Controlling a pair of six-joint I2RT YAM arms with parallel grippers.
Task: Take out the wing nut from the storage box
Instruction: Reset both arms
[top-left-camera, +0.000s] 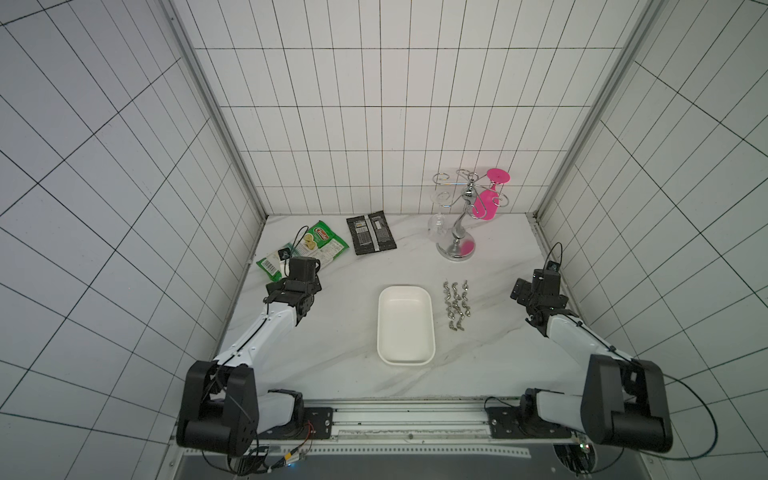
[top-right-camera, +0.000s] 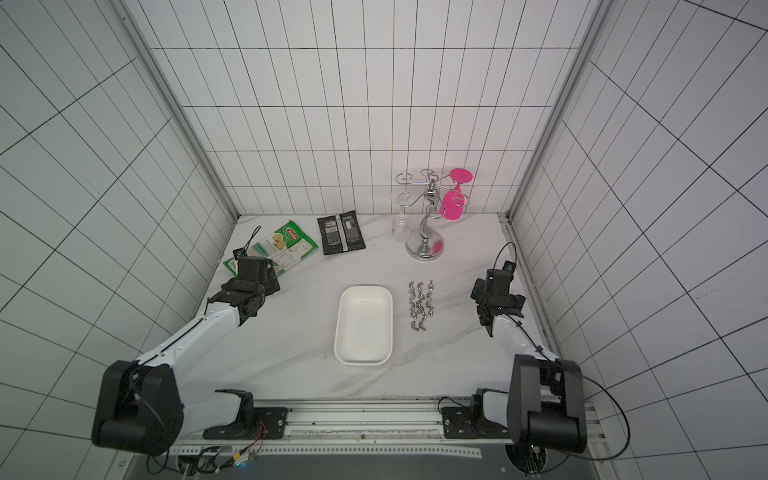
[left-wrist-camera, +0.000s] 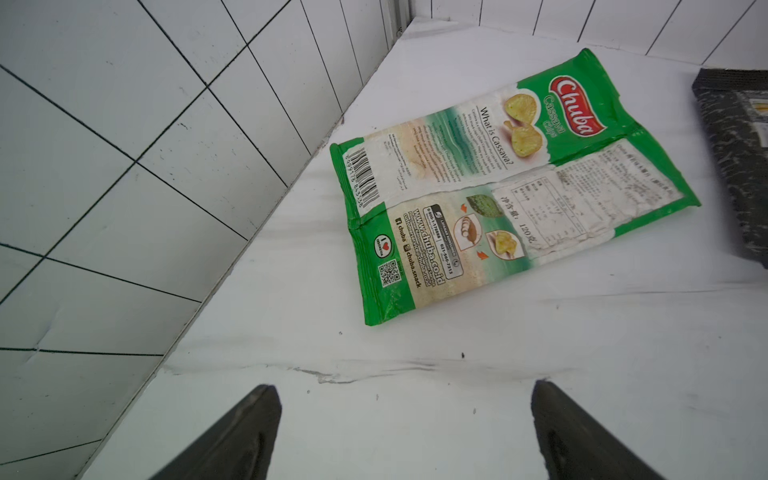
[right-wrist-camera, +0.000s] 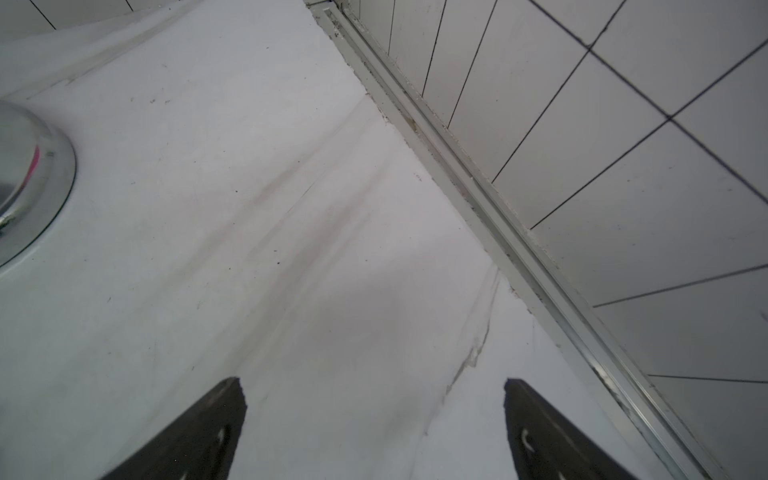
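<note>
Nearest the robot's base, the shallow white plastic storage box with rounded corners (top-left-camera: 405, 328) lies lengthwise on the white marble-patterned tabletop (top-left-camera: 332, 365), between the two arms. In both top views its floor is bare: no wing nut shows inside it.

Just beside the box, on the side toward the right arm, the small silvery metal wing nuts (top-left-camera: 456, 305) lie on the tabletop in rough rows, apart from the box wall. Judging from this, the removal looks finished or as good as finished. Nothing seems left to lift out, though a very small piece against a wall of the box could escape these views.

The right gripper (right-wrist-camera: 372, 380) hangs over bare tabletop near the side wall, well apart from the nuts, its jaws spread wide with nothing between them. The left gripper (left-wrist-camera: 403, 386) is likewise wide open and empty, low over the tabletop just short of a crumpled green foil snack packet (left-wrist-camera: 498, 187).

Farther back lies a flat black sachet (top-left-camera: 371, 232). Near the rear wall stands a chrome wire glass rack (top-left-camera: 457, 237), with a clear stemmed glass (top-left-camera: 436, 226) and a pink one (top-left-camera: 486, 203) hanging upside down from it.
</note>
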